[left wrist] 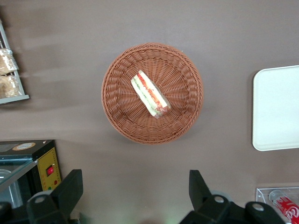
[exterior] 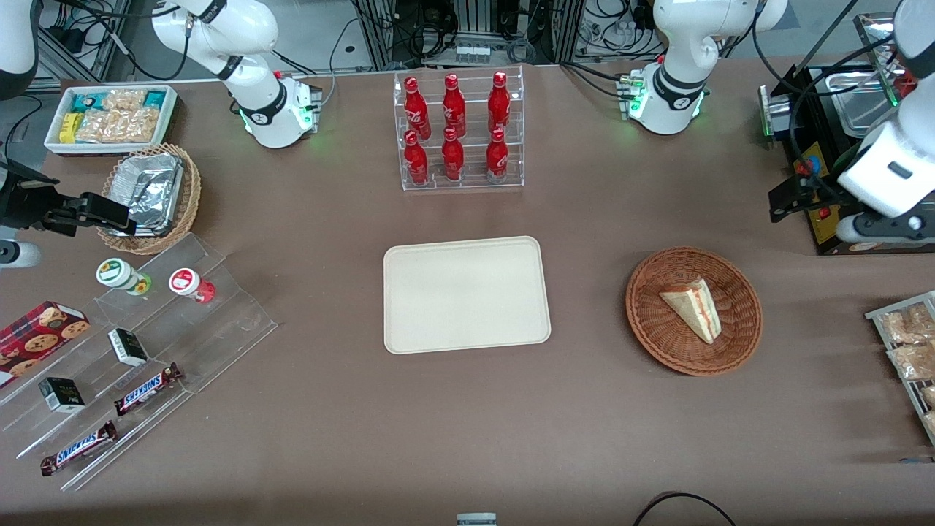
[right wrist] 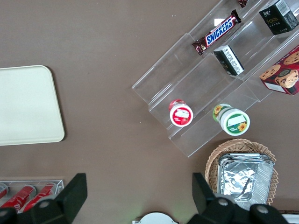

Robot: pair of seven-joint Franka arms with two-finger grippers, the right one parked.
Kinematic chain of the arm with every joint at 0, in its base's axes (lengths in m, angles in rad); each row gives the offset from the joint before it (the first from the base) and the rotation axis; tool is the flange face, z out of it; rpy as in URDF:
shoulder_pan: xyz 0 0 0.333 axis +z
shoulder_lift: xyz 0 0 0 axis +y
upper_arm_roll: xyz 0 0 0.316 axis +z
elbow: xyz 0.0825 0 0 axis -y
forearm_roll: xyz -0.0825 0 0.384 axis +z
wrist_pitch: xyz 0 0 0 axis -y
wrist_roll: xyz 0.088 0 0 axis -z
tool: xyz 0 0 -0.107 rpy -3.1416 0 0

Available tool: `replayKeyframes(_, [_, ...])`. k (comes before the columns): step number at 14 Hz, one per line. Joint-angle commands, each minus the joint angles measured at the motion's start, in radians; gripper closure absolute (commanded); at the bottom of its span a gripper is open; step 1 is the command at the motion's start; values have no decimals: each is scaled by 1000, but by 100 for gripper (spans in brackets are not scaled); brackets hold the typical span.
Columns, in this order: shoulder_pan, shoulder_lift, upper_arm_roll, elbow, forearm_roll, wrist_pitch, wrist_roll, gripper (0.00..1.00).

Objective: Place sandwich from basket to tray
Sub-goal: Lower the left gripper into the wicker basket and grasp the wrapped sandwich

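Note:
The sandwich [exterior: 694, 307] [left wrist: 150, 94], a wrapped triangular wedge with red and green filling stripes, lies in the round reddish-brown wicker basket [exterior: 650, 329] [left wrist: 117, 112]. The cream tray [exterior: 467, 292] [left wrist: 275, 107] sits bare at the table's middle, beside the basket. My left gripper [exterior: 783, 199] [left wrist: 135, 186] hangs high above the table, farther from the front camera than the basket and toward the working arm's end. It is open, its black fingers [left wrist: 70, 186] wide apart with only tabletop between them.
A black appliance [exterior: 825, 146] [left wrist: 28, 158] stands close by the gripper. A rack of bagged snacks [exterior: 906, 351] [left wrist: 7, 70] lies at the working arm's end. A clear stand of red bottles [exterior: 460, 131] [left wrist: 285, 207] stands farther back than the tray. Acrylic steps with snack bars [exterior: 146, 343] lie toward the parked arm's end.

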Motion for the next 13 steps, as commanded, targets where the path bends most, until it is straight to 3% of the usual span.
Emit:
replayKeyframes(1, [6,-20,-8,-147,15,140,-60,0])
replayKeyframes(7, [3,-37,-13,-508,17,602,-385,0])
replayKeyframes(13, [-3,19,-27,-629,13,774,-559,0])
